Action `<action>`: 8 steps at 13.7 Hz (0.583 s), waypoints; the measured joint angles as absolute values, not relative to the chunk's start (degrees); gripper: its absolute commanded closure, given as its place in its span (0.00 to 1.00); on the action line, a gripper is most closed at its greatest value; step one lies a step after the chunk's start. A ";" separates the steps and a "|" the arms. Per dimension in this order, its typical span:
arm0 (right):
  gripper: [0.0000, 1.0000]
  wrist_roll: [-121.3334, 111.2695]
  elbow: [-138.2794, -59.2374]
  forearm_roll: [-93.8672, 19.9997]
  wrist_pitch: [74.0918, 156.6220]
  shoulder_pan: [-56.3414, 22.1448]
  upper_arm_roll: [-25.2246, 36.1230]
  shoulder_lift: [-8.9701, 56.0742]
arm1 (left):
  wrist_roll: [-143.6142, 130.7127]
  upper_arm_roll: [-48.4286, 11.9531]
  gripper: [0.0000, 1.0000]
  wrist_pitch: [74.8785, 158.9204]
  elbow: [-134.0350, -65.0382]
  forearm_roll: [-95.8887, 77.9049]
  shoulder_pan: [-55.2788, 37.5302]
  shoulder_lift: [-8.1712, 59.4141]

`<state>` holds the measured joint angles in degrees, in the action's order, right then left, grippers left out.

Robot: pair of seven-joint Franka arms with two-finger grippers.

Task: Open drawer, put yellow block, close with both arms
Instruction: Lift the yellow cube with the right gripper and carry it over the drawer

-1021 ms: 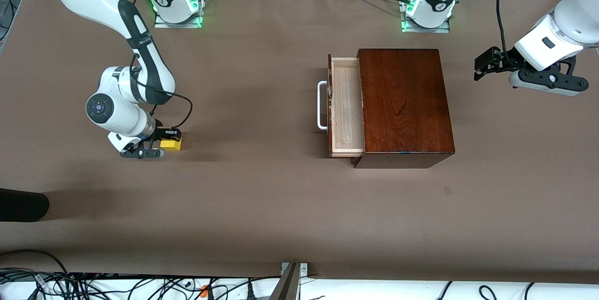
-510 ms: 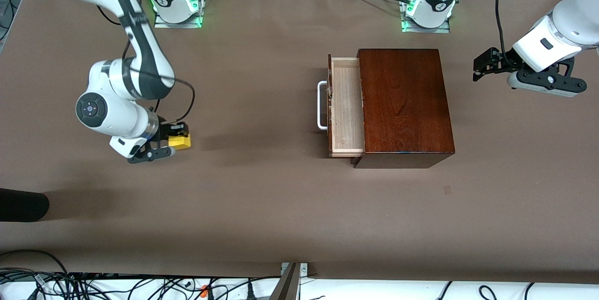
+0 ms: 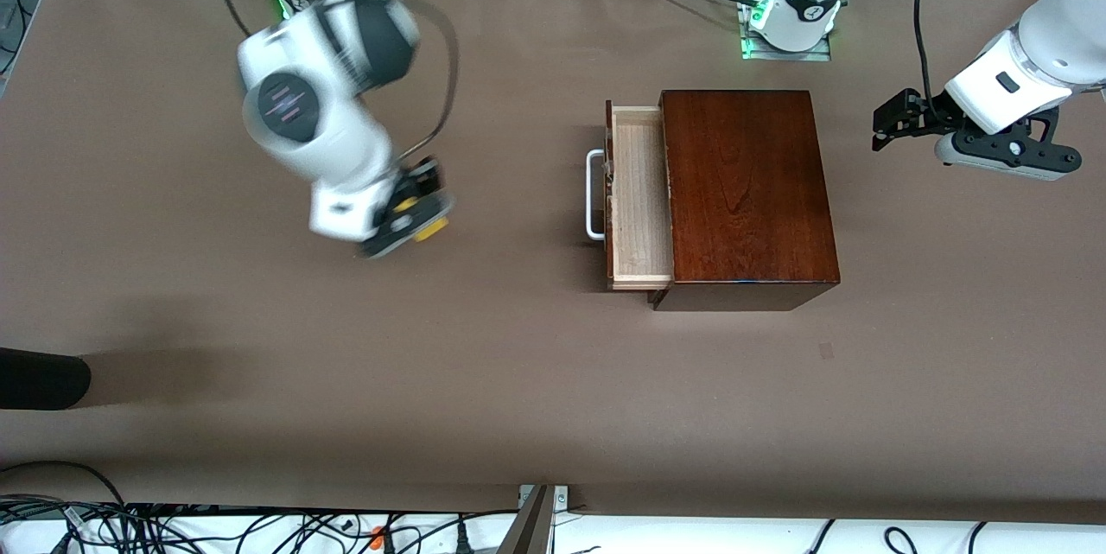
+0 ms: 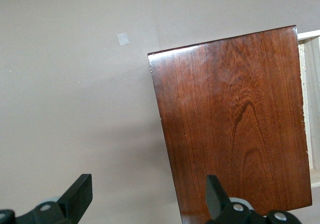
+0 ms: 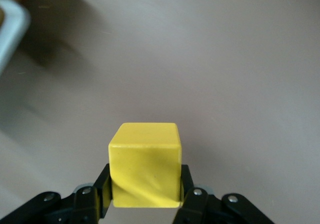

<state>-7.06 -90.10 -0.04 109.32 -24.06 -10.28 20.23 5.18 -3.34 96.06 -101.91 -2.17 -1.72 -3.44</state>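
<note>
My right gripper (image 3: 413, 213) is shut on the yellow block (image 3: 429, 228) and holds it in the air over the bare table between the right arm's end and the drawer; the block fills the jaws in the right wrist view (image 5: 145, 164). The drawer (image 3: 640, 195) stands pulled open from the reddish-brown box (image 3: 745, 191), its pale tray empty, its white handle (image 3: 594, 194) facing the right arm's end. My left gripper (image 3: 881, 124) is open and empty, in the air past the box toward the left arm's end; the box top shows in its wrist view (image 4: 235, 119).
A small pale mark (image 3: 827, 351) lies on the brown table nearer the front camera than the box. A dark object (image 3: 39, 378) juts in at the table's edge at the right arm's end. Cables lie along the near edge.
My right gripper has lifted the yellow block off the table and carried it up and toward the drawer. The left arm has barely moved.
</note>
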 measured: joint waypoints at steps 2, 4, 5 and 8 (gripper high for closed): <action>0.82 -7.03 -87.15 3.67 109.35 -30.21 -11.75 20.79 | 5.18 -3.34 0.00 96.06 -101.88 -2.17 -1.74 -3.43; 0.82 -7.52 -83.57 6.56 109.46 -36.32 -11.98 23.07 | 5.18 -3.33 0.00 96.06 -101.86 -2.17 -1.76 -3.41; 0.82 -8.23 -81.50 7.54 109.62 -38.92 -11.99 24.90 | 5.18 -3.33 0.00 96.06 -101.86 -2.17 -1.77 -3.41; 0.83 -14.68 -74.10 9.00 110.19 -44.12 -11.89 31.50 | 5.18 -3.33 0.00 96.06 -101.85 -2.17 -1.78 -3.41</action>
<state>-14.68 -74.10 9.00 110.19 -44.12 -11.89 31.50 5.18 -3.33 96.06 -101.85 -2.17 -1.78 -3.41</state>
